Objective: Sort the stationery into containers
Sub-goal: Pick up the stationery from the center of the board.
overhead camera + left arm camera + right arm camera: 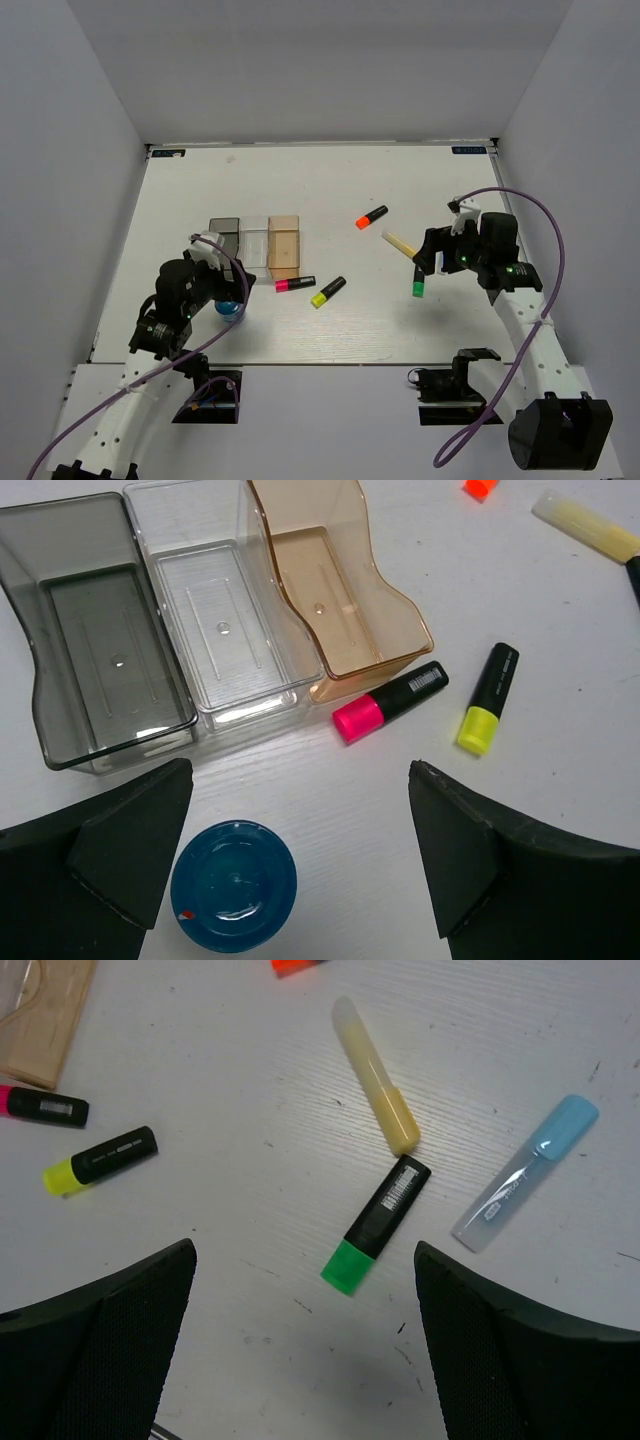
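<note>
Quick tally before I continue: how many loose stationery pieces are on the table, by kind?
Highlighters: 4 (orange cap, pink cap, yellow cap, green cap)
Pale yellow stick: 1
Clear stick with pale blue cap: 1
Total: 6

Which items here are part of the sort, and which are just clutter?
Job: pink highlighter, yellow highlighter, green highlighter, orange highlighter, yellow stick, blue-capped tube (likely), blue cup, grey bin, clear bin, tan bin.
Not job: purple cable, corner sticker.
</note>
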Motion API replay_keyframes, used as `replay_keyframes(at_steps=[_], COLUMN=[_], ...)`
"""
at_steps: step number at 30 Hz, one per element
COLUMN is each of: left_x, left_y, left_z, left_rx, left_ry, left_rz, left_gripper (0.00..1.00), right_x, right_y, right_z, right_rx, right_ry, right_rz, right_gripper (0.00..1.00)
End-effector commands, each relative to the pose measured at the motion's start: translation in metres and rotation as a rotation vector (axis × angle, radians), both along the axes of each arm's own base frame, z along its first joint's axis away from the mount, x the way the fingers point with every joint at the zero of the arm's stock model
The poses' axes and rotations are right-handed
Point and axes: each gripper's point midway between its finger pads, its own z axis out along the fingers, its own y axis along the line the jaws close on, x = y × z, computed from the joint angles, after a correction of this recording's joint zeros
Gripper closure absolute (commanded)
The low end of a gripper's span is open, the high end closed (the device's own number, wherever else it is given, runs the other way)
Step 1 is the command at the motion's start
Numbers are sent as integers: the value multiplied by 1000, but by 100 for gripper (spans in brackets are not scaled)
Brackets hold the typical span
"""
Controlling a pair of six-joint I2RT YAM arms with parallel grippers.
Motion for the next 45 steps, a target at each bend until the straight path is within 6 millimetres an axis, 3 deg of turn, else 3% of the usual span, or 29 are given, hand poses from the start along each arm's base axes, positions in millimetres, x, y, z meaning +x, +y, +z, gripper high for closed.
replay_keyframes(at_steps=[1, 10, 12, 13, 14, 15, 17, 20, 22, 23, 24, 25, 26, 27, 28, 29, 31, 34, 45], left_x=[-2, -1, -1, -2, -1, -5, -5, -9, -13, -13, -18, -19, -25, -23, -34, -31, -45, -49, -38], left_y=[-8, -9, -11, -12, -12, -10, -8, 4, 16, 15, 13, 12, 14, 11, 21, 25, 32, 38, 35], left_z=[2, -1, -4, -7, -13, -19, -19, -30, -36, -31, -32, -28, -31, -14, -20, -10, -5, -18, -66], left_rx=[-17, -17, -19, -25, -16, -32, -71, -67, -65, -63, -47, -26, 6, 16, 91, 119, 191, 283, 356], left_ry=[-9, 4, 22, 38, 69, 132, 232, 334, 392, 396, 416, 409, 433, 405, 453, 448, 533, 587, 672], left_rz=[-51, -49, -62, -66, -59, -24, 50, 165, 291, 289, 274, 252, 238, 210, 212, 226, 228, 234, 242], left_gripper=[0, 0, 22, 44, 95, 100, 100, 99, 90, 68, 53, 38, 27, 12, 8, 5, 2, 2, 3], right_x=[2, -9, -7, -7, -7, -6, -2, -9, -12, -12, -13, -14, -12, -14, -14, -15, -17, -15, -20], right_y=[13, 15, 7, 3, -1, -11, -19, -12, -5, -1, 1, 3, 4, 3, 3, 5, 6, 7, 11], right_z=[16, 13, 11, 7, 3, 0, 1, -3, -5, -4, -3, -4, -3, -4, -1, -2, -4, -4, -2], right_rx=[64, 3, -45, -68, -107, -150, -193, -195, -175, -148, -138, -130, -124, -124, -124, -123, -126, -133, -130], right_ry=[-59, -80, -82, -68, -63, -43, -54, -39, -41, -35, -30, -19, -18, -8, -11, -6, -1, -6, -3], right_rz=[46, 161, 142, 132, 135, 100, 81, 159, 198, 202, 204, 204, 195, 194, 191, 201, 210, 214, 236], right_gripper=[9, 9, 9, 9, 9, 9, 9, 9, 11, 76, 100, 100, 92, 64, 33, 10, 10, 10, 10])
